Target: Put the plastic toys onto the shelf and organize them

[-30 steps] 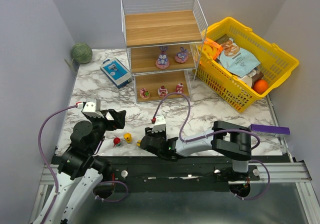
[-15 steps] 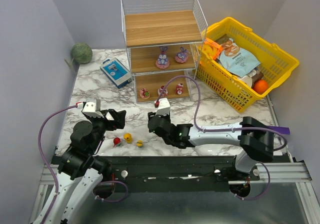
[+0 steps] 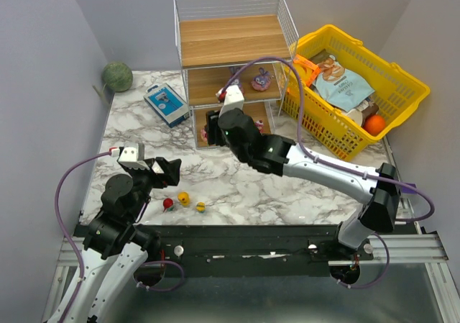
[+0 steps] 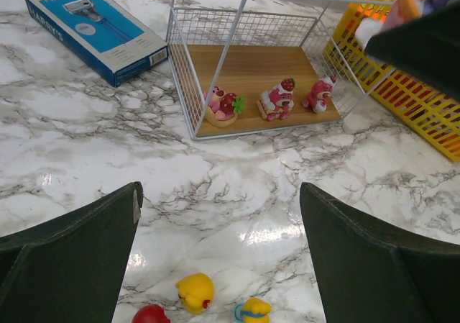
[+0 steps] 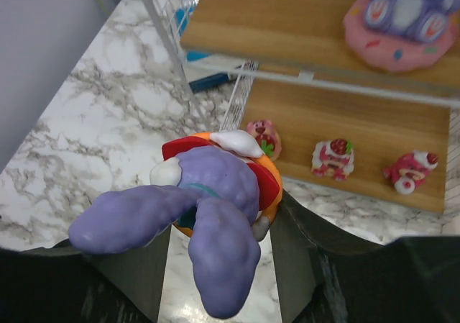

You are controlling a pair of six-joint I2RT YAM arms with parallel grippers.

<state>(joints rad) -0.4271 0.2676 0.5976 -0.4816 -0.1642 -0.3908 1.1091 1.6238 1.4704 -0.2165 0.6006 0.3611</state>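
Near: my left hand, spread wide, hangs above three loose toys on the tabletop.
Farther: my right hand pinches a purple bunny-eared toy before the shelf, probably bound for the middle tier, beside its like.

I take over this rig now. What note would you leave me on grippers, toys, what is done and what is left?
Left gripper: open, empty, over the table.
Right gripper: shut on purple bunny-eared toy, in front of the shelf.
Done: three cake toys on bottom tier; at least one purple toy on middle tier.
Left: place the held toy; then red toy, yellow toy, yellow-blue toy near the left arm.
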